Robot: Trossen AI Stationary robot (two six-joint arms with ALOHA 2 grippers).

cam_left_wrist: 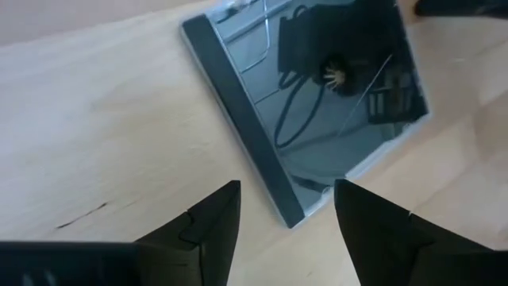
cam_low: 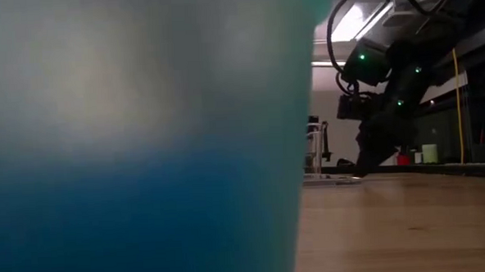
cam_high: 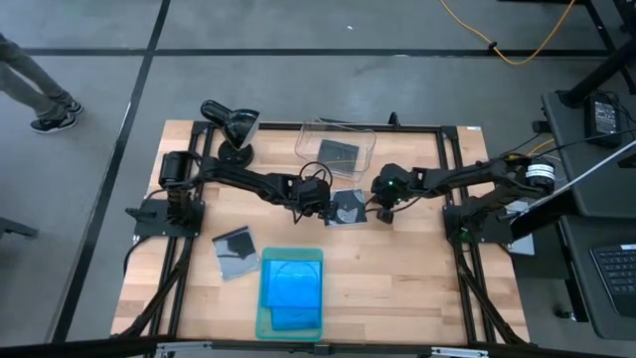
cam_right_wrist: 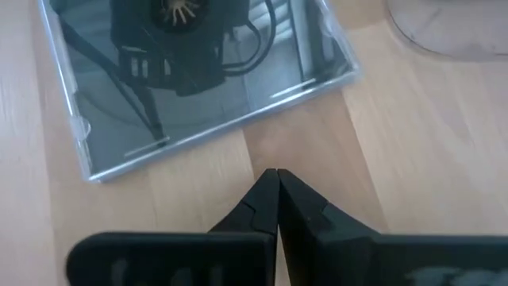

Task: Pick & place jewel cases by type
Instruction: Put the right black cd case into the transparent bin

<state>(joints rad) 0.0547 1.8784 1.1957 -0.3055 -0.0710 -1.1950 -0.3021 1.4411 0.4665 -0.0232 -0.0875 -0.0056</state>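
A dark grey, clear-lidded square plastic jewel case point(cam_high: 347, 206) lies flat on the wooden table point(cam_high: 417, 288) near the middle, between the two grippers. The left gripper point(cam_high: 316, 199) sits just at its nine o'clock side; its two dark fingers point(cam_left_wrist: 210, 222) stand wide apart with nothing between them, just off one corner of the case point(cam_left_wrist: 305, 103). The right gripper point(cam_high: 385, 211) is just at the case's three o'clock side, fingers point(cam_right_wrist: 274, 210) pressed together and empty, tips close to the case's edge point(cam_right_wrist: 198, 71) but not touching it.

A second dark grey case point(cam_high: 339, 152) rests inside the clear rectangular plastic bin point(cam_high: 306, 141) at twelve o'clock from the middle case. A third dark grey case point(cam_high: 236, 253) lies on the bare wood toward eight o'clock, tilted slightly. Bright blue square cases point(cam_high: 291, 279) lie stacked on the pale green flat tray point(cam_high: 262, 320) at six o'clock, near the table's front edge; how many are stacked cannot be told.

The low view is mostly filled by a blurred blue and green mass point(cam_low: 137, 157), with one arm point(cam_low: 388, 97) reaching down to the tabletop beyond it.

A person's legs point(cam_high: 35, 85) show on the floor past the table's ten o'clock corner.
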